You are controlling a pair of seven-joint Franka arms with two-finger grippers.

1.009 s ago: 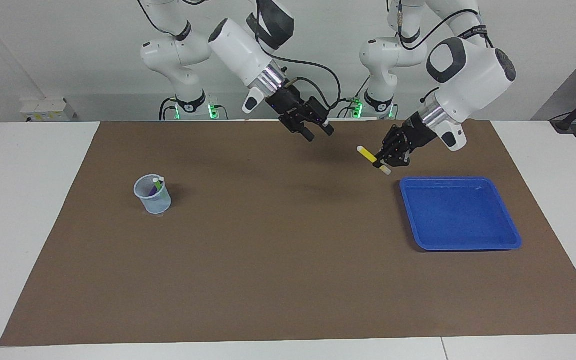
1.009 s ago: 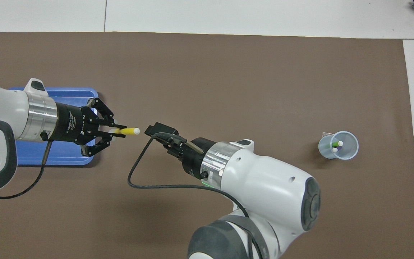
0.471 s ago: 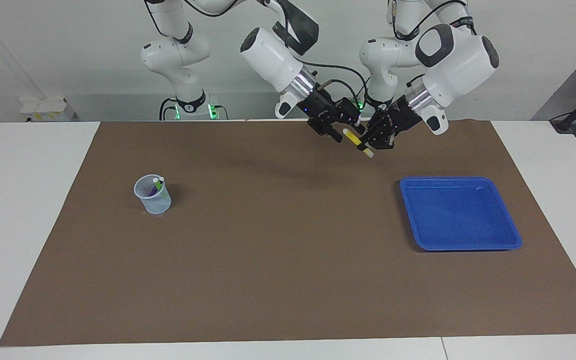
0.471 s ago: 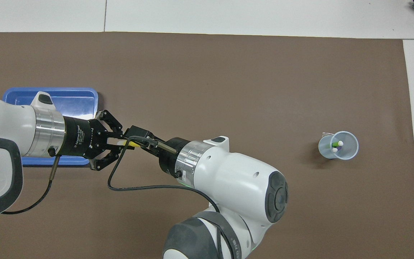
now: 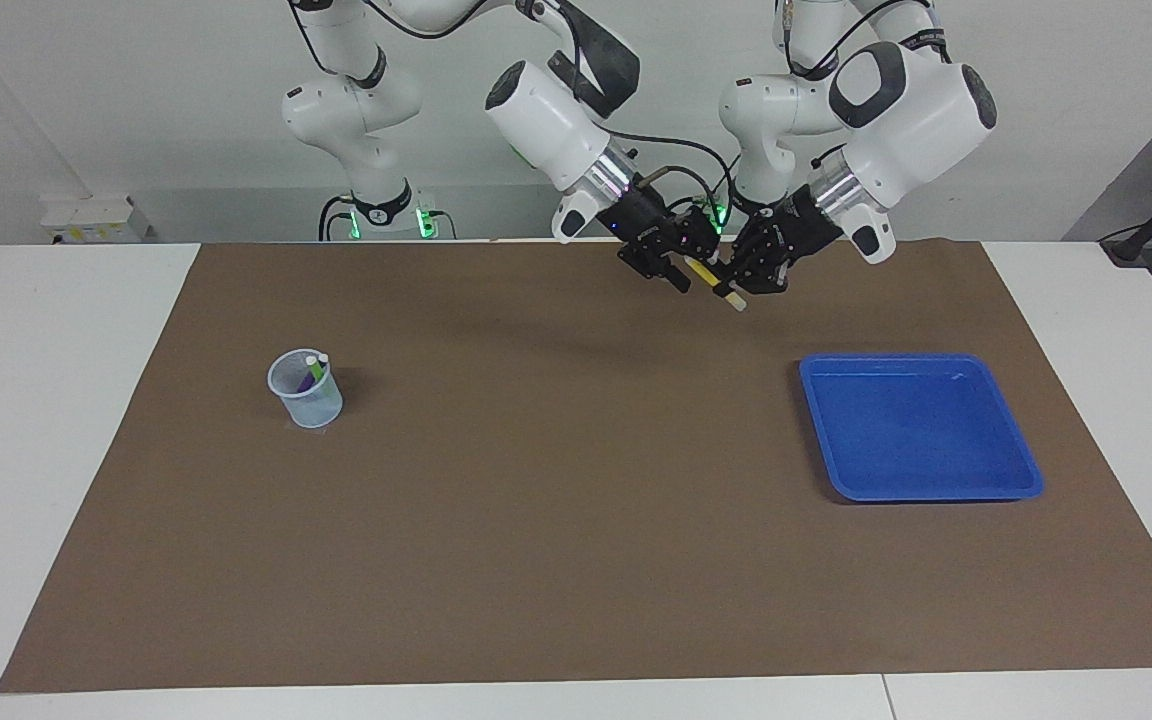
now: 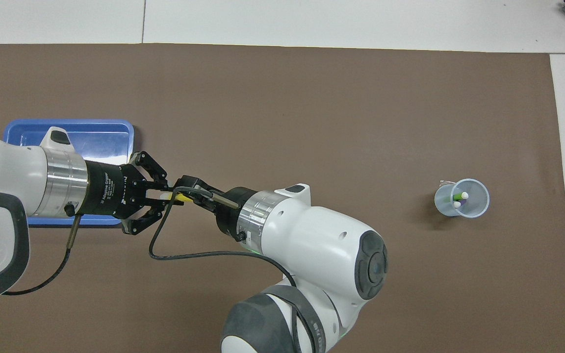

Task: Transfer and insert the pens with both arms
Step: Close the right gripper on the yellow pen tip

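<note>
Above the brown mat point(image 5: 576, 560), the left gripper point(image 5: 744, 284) clamps the yellow pen point(image 5: 706, 272), whose long axis slants down toward the blue tray point(image 5: 921, 480), while the right gripper's point(image 5: 684, 264) fingers straddle its upper end, grip unclear.

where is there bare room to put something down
The mat between the cup and the blue tray is bare, and so is the strip farther from the robots than both. Crowded: in the air, where the left tool holding the yellow pen meets the right tool.
</note>
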